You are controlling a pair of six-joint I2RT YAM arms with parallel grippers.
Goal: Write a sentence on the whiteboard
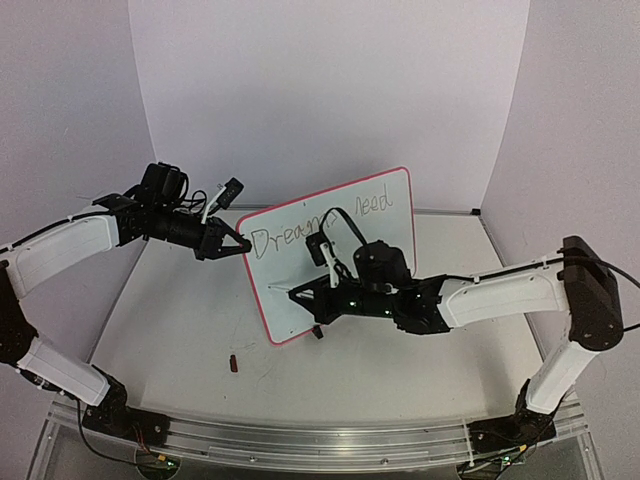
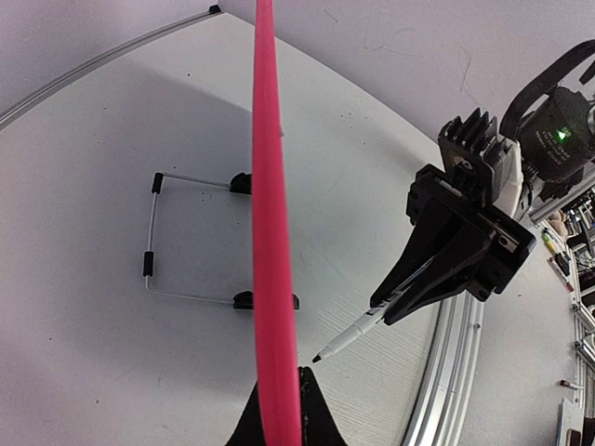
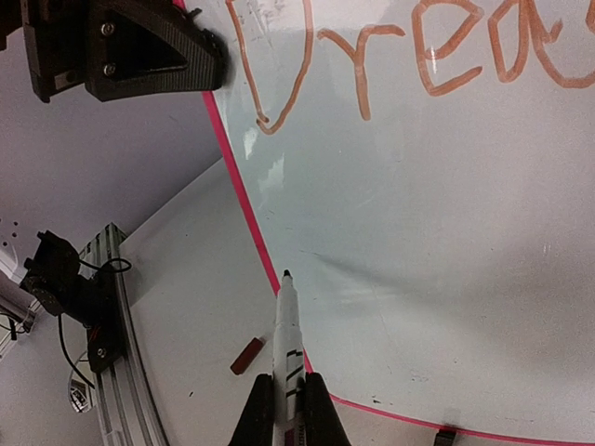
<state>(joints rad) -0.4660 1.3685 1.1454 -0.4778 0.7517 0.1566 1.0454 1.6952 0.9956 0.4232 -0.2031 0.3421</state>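
R pincer (image 3: 288, 392) gripping marker (image 3: 284, 325), tip beside whiteboard (image 3: 418, 232) edge

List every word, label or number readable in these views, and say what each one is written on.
"Dream": start of the sentence, handwritten on the whiteboard; its ending is hidden behind the right arm.
"need": same line, further right.
Dark markings on the marker held in the right gripper: too small to read.
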